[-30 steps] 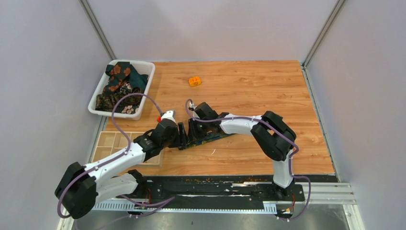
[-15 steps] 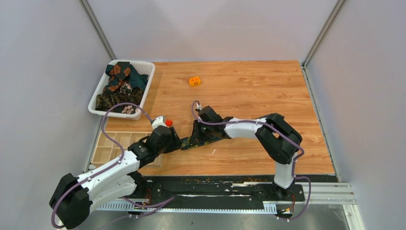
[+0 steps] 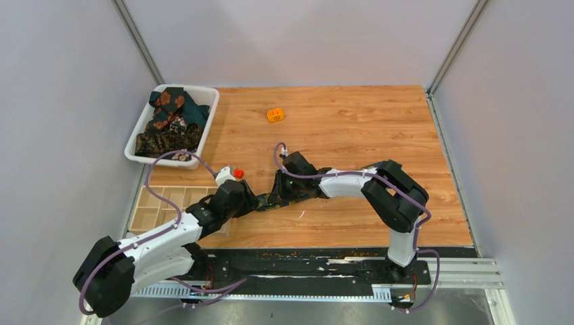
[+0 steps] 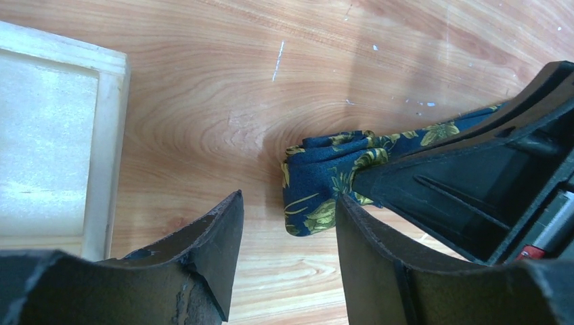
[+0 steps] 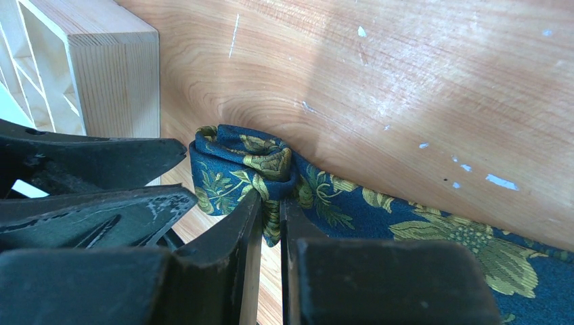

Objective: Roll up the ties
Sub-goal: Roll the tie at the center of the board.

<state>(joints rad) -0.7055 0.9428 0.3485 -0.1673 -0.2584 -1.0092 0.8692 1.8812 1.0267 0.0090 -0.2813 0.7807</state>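
The navy tie (image 5: 379, 210), printed with yellow-green flowers, lies flat on the wooden table (image 3: 352, 128), a little left of the middle and near the front edge. Its left end is curled over on itself into a small, loose roll. The rest of its length runs off to the right along the boards, beneath the right arm.

The right gripper (image 5: 271, 203) comes at that roll from the right. Its jaws are drawn close together, pinching a fold of the navy cloth at the roll's near side. The left gripper (image 4: 288, 203) faces it from the other side, low over the table, with its jaws parted about halfway and nothing held between them. The rolled end sits just ahead of its fingers (image 4: 203, 257), closer to the one on the right of the wrist view. Whether that finger touches the cloth cannot be told. The two grippers are almost nose to nose over the roll.

Just left of the roll, at the table's near left corner, stands a shallow wooden tray (image 3: 159, 203) divided into compartments. Its edge is close to the roll but apart from it. Farther back on the left, a white bin (image 3: 193, 87) holds the other ties (image 3: 169, 118), dark green with orange and pinkish blooms, heaped loosely. A small orange cube (image 3: 275, 114) rests on the table well behind the grippers.
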